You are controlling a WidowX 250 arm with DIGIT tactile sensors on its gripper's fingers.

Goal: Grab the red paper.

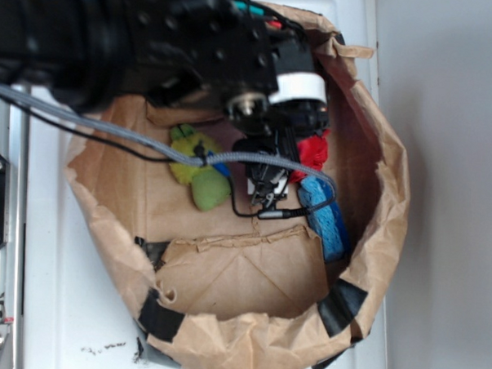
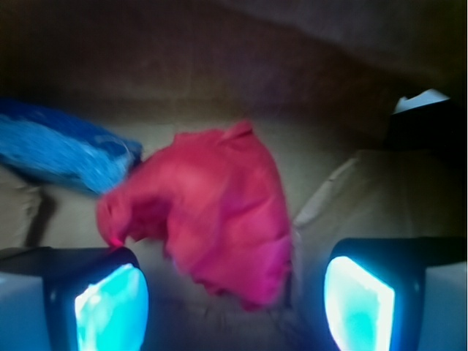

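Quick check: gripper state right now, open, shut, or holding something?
Gripper: open, holding nothing; the red paper sits between its two fingers, ungripped.

Red paper (image 2: 212, 219): bright, uniform red, darker crimson in the creases. Sponge (image 2: 62, 150): mid blue with a paler speckle; in the exterior view its edge reads lighter blue. Paper bag (image 1: 375, 231): plain kraft brown, patched with black tape (image 1: 343, 307) at the lower corners. Soft toy (image 1: 199, 170): yellow-green, no clear pattern. End effector (image 2: 234, 300): black body, finger pads (image 2: 113, 307) glowing cyan-turquoise. Arm (image 1: 154, 42): black, with a white band; grey braided cable (image 1: 109, 129). Surface (image 1: 53, 307): white.
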